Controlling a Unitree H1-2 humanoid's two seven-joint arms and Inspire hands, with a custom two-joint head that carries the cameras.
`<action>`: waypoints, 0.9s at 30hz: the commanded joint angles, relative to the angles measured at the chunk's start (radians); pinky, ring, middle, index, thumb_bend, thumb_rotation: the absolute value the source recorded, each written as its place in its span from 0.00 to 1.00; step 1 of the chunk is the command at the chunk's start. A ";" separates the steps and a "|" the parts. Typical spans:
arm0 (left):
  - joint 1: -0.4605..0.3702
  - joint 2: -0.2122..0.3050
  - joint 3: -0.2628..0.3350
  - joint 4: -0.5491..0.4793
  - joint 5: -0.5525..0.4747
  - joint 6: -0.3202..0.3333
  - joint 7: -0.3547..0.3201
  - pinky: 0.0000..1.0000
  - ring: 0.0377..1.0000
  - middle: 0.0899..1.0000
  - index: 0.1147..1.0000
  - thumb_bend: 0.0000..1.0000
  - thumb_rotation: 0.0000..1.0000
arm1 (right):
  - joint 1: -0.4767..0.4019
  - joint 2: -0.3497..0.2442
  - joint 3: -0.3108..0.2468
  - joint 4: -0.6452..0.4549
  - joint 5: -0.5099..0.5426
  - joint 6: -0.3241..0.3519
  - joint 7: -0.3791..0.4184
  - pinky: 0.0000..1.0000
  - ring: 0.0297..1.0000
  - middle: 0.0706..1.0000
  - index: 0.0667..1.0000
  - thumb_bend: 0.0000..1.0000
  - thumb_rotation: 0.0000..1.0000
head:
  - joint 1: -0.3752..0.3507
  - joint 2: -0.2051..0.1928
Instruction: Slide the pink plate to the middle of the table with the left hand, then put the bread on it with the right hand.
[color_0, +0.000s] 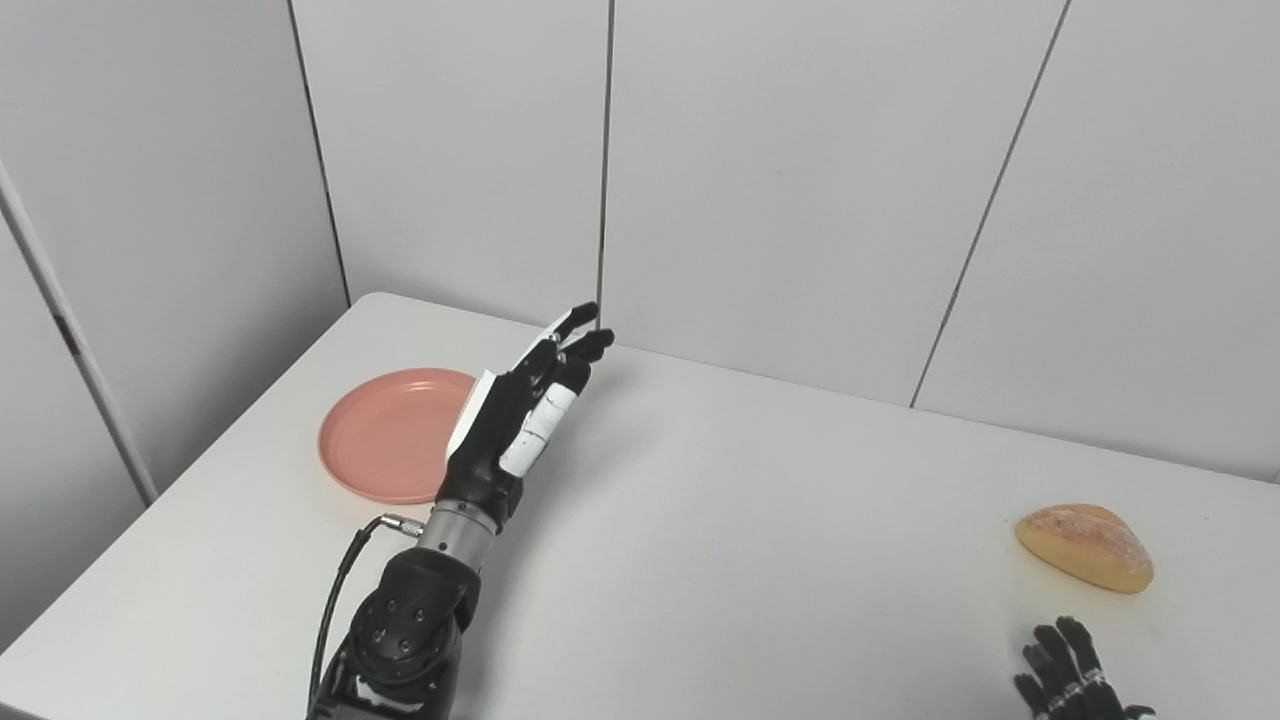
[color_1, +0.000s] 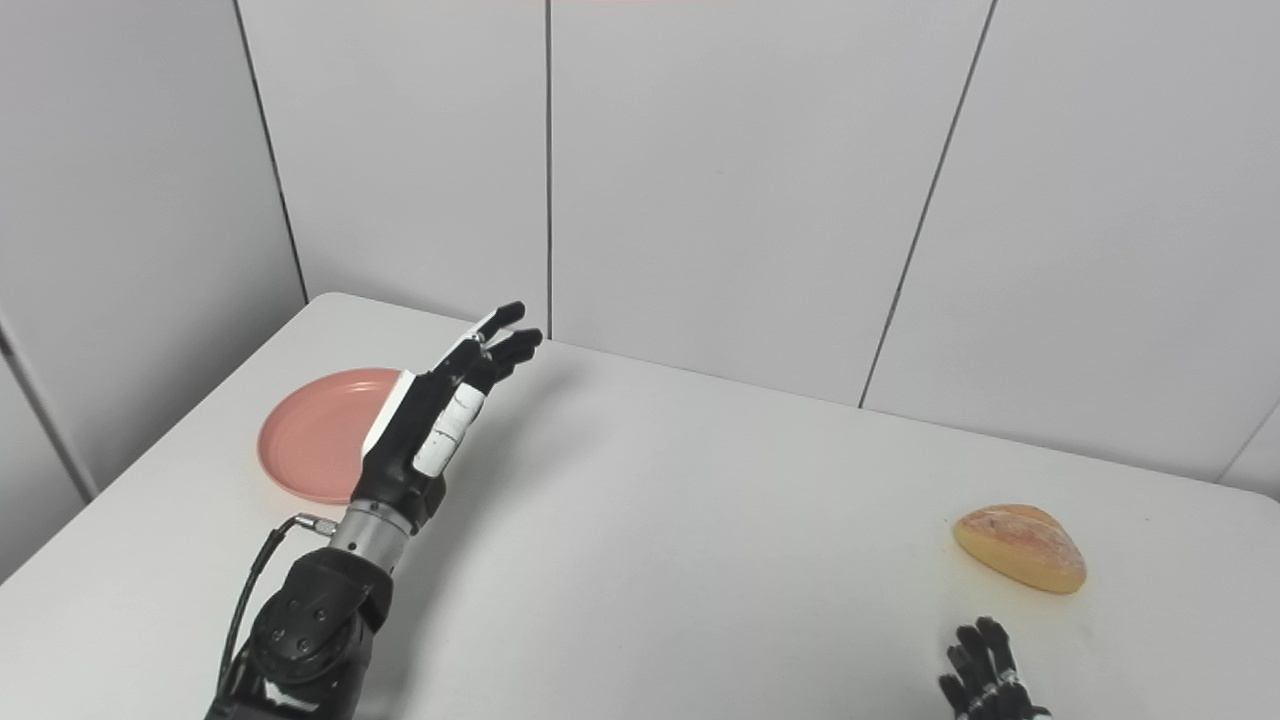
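Observation:
A pink plate (color_0: 385, 435) lies on the white table (color_0: 720, 520) near its left edge. My left hand (color_0: 520, 410) is raised above the table just right of the plate, fingers stretched out and apart, holding nothing; it covers the plate's right rim. A golden bread roll (color_0: 1085, 546) rests on the table at the far right. Only the fingertips of my right hand (color_0: 1070, 670) show at the bottom right edge, a little in front of the bread and not touching it; its fingers look spread.
Grey wall panels (color_0: 800, 180) stand close behind the table's far edge, and another panel runs along the left side. The table's left edge passes just beside the plate. A cable loops from the left forearm.

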 joint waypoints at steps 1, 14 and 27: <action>-0.057 0.049 0.026 -0.003 -0.016 -0.016 -0.013 0.92 0.88 0.84 0.82 1.00 0.88 | 0.015 -0.020 -0.017 0.059 -0.006 -0.012 0.000 1.00 0.98 0.96 0.96 0.83 1.00 | 0.000 0.001; -0.160 0.174 0.113 0.116 -0.069 -0.019 -0.044 0.87 0.86 0.85 0.84 1.00 0.86 | 0.014 -0.012 -0.021 0.066 -0.006 -0.017 -0.001 1.00 0.97 0.94 0.93 0.85 1.00 | -0.003 0.005; -0.225 0.268 0.188 0.239 -0.135 -0.031 -0.075 0.85 0.87 0.87 0.90 1.00 0.89 | 0.015 -0.014 -0.021 0.064 -0.014 -0.015 -0.004 1.00 0.97 0.95 0.94 0.85 1.00 | 0.002 0.007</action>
